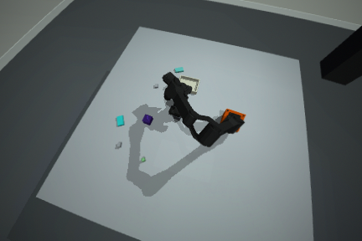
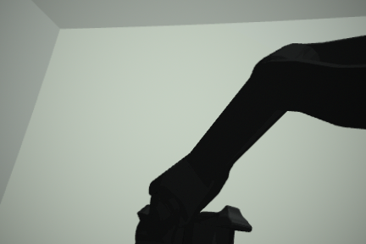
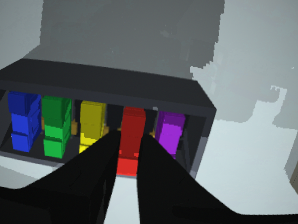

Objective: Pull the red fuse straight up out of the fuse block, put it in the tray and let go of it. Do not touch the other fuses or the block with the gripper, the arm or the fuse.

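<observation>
Where dark floor (image 1: 63, 53) ends, pale walls (image 2: 127, 97) rise

Top cam is sitting high and far, looking down obliquely at the whole mat (image 1: 235, 187), with the arm (image 1: 197, 122) near centre and its base at about 3 o'clock of centre. Exterior cam is sitting low and very near, tilting up at the wall; the arm (image 2: 254, 118) is coming in from 3 o'clock as a silhouette. Wrist cam is riding behind the gripper (image 3: 127, 152), looking close along the fingers at the fuse block (image 3: 107, 83). All three are sharing the arm.
</observation>
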You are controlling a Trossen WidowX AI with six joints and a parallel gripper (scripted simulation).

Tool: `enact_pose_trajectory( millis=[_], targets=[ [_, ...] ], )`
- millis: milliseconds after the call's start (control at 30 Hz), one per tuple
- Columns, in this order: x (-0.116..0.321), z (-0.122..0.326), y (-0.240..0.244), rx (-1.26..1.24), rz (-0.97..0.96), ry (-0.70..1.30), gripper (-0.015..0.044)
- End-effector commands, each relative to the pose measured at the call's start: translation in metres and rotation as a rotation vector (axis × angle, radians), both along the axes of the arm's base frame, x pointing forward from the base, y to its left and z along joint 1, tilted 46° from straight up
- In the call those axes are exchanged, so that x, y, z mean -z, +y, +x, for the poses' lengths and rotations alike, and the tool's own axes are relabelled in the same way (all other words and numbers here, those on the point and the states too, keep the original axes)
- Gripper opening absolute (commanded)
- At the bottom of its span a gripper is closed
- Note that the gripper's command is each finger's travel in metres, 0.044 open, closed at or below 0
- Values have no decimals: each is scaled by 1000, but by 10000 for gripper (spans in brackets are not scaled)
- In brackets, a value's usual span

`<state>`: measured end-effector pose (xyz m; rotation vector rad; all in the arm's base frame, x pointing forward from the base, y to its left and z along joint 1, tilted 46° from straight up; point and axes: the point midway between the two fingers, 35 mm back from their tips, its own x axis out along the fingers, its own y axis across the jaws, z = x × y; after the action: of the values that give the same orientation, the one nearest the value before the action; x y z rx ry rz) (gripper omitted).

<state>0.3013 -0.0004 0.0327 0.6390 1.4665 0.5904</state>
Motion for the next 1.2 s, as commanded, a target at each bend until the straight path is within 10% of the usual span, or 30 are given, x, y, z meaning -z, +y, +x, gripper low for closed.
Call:
enact_pose_trajectory(
  millis=[0,1167],
  targets=[
    [-1,0,-2,-5,-3,-4,0],
    [-13,0,-14,-4,-2,-1,0]
  ],
)
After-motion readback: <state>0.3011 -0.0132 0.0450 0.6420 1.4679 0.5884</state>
